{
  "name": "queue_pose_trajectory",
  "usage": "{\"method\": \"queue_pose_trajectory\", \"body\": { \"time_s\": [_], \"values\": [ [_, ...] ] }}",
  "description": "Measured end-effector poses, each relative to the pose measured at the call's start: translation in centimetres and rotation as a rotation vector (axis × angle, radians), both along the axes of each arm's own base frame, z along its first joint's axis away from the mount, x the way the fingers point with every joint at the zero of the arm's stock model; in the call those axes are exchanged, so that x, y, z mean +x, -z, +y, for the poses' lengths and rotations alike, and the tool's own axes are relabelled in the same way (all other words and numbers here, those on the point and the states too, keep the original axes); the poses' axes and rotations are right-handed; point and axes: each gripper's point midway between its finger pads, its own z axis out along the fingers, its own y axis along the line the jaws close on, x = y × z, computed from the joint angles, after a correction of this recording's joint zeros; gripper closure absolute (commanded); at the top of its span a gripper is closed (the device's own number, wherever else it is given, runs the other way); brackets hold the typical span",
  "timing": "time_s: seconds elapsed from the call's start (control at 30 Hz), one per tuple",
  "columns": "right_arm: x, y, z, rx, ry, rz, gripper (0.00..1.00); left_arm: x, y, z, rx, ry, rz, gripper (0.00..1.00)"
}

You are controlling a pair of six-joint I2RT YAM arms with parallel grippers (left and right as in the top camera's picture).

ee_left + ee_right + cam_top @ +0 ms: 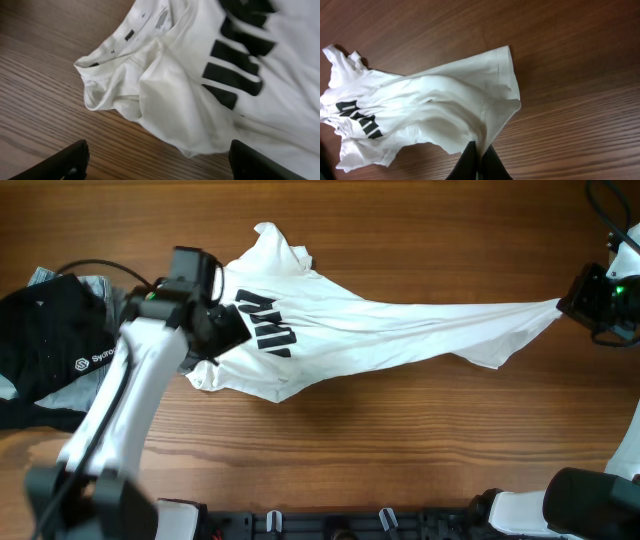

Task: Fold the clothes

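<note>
The white T-shirt (pixel 370 320) lies stretched in a long rumpled wedge across the wooden desk (pixel 400 430), its right-hand tip pinched tight in the right jaws, the left jaws spread apart over its collar end, a black garment (pixel 50 350) heaped beyond.

A white T-shirt (pixel 435 107) lies rumpled on the brown wood-grain desk (pixel 570 60), stretching from the upper left of the frame down to the bottom centre. At the bottom centre the right pincer (pixel 479 161) is closed on a gathered fold of the cloth, its two dark fingers (pixel 493 166) pressed together with fabric between them. Creases fan out from that grip toward the left. Black lettering (pixel 360 122) shows at the far left. A stitched hem (pixel 510 70) runs along the shirt's right edge, raised off the desk.
</note>
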Motion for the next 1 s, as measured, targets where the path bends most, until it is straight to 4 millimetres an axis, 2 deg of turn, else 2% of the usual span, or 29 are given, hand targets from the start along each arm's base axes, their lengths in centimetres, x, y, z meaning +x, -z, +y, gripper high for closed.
{"method": "queue_pose_trajectory", "body": {
  "time_s": [0.1, 0.13, 0.2, 0.27, 0.3, 0.33, 0.5, 0.53, 0.57, 0.7, 0.77, 0.8, 0.9, 1.0],
  "values": [
    [0.1, 0.0, 0.0, -0.001, 0.0, -0.002, 0.96, -0.2, 4.8, 0.0, 0.022, 0.0, 0.155, 0.1],
    [0.1, 0.0, -0.1, -0.001, 0.0, -0.002, 0.96, -0.1, 6.2, 0.0, 0.029, 0.0, 0.189, 0.14],
    [0.2, 0.0, -0.1, -0.002, 0.0, -0.004, 0.96, 0.6, 8.9, -0.1, 0.037, 0.003, 0.226, 0.25],
    [0.2, 0.0, -0.1, -0.003, 0.0, -0.006, 0.96, 1.2, 10.0, -0.2, 0.039, 0.007, 0.22, 0.39],
    [0.2, 0.0, -0.1, -0.003, 0.0, -0.006, 0.95, 1.7, 10.2, -0.3, 0.037, 0.004, 0.207, 0.49],
    [0.2, 0.0, -0.1, -0.003, 0.0, -0.006, 0.96, 1.9, 10.3, -0.3, 0.036, 0.009, 0.199, 0.54],
    [0.2, 0.0, -0.1, -0.003, 0.0, -0.006, 0.96, 2.2, 10.2, -0.3, 0.037, 0.008, 0.184, 0.52],
    [0.2, 0.0, -0.1, -0.003, 0.0, -0.006, 0.96, 2.2, 10.2, -0.3, 0.037, 0.011, 0.184, 0.62],
    [0.2, 0.0, -0.1, -0.003, 0.0, -0.006, 0.96, 2.2, 10.2, -0.3, 0.037, 0.011, 0.184, 0.66],
    [0.2, 0.0, -0.1, -0.003, 0.0, -0.006, 0.96, 2.5, 10.0, -0.4, 0.037, 0.025, 0.177, 0.71],
    [0.2, 0.0, -0.1, -0.003, 0.0, -0.006, 0.96, 2.9, 9.6, -0.4, 0.036, 0.029, 0.168, 0.69],
    [0.2, 0.0, -0.1, -0.003, 0.0, -0.007, 0.96, 3.3, 9.2, -0.5, 0.034, 0.033, 0.156, 0.62],
    [0.2, 0.0, -0.1, -0.003, 0.0, -0.007, 0.96, 3.8, 8.2, -0.6, 0.032, 0.045, 0.129, 0.6],
    [0.2, 0.0, -0.1, -0.004, 0.0, -0.006, 0.96, 2.8, 8.0, -0.4, 0.037, 0.045, 0.166, 0.6]
  ]
}}
